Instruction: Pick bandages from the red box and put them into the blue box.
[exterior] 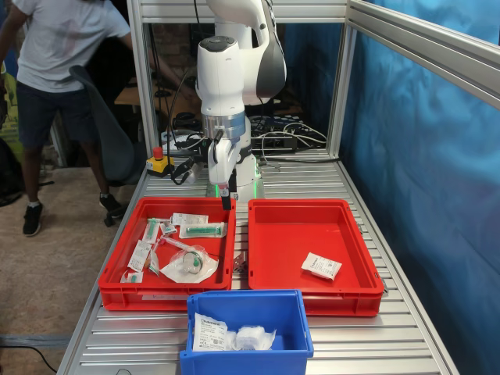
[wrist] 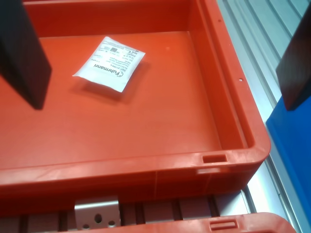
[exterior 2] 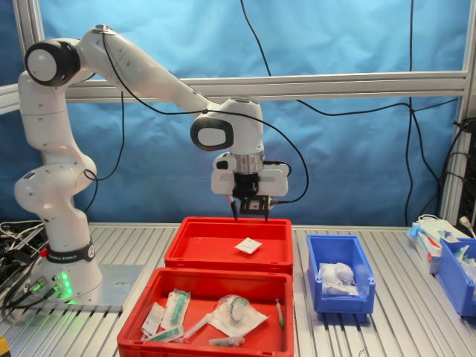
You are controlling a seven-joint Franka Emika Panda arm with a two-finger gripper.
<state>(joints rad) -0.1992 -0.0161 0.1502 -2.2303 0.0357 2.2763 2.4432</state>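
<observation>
The red box (exterior: 291,241) (exterior 2: 223,261) (wrist: 146,170) holds one flat white bandage packet (exterior: 321,266) (exterior 2: 248,245) (wrist: 111,63) with printed text. My gripper (exterior: 225,200) (exterior 2: 251,214) (wrist: 165,104) hangs open and empty above the box, by the side that faces the other red tray, well apart from the packet. Its dark fingers (wrist: 22,58) show at both sides of the wrist view. The blue box (exterior: 246,298) (exterior 2: 338,301) (wrist: 291,145) stands beside the red box and contains white bandage packets (exterior: 209,334) (exterior 2: 335,274).
A second red tray (exterior: 113,289) (exterior 2: 134,320) (wrist: 243,224) with syringe packs, tubing and a mask lies alongside the red box, a metal bracket (wrist: 97,213) between them. A person (exterior: 55,62) stands behind the table's far corner. More blue bins (exterior 2: 455,275) sit at the second exterior view's right.
</observation>
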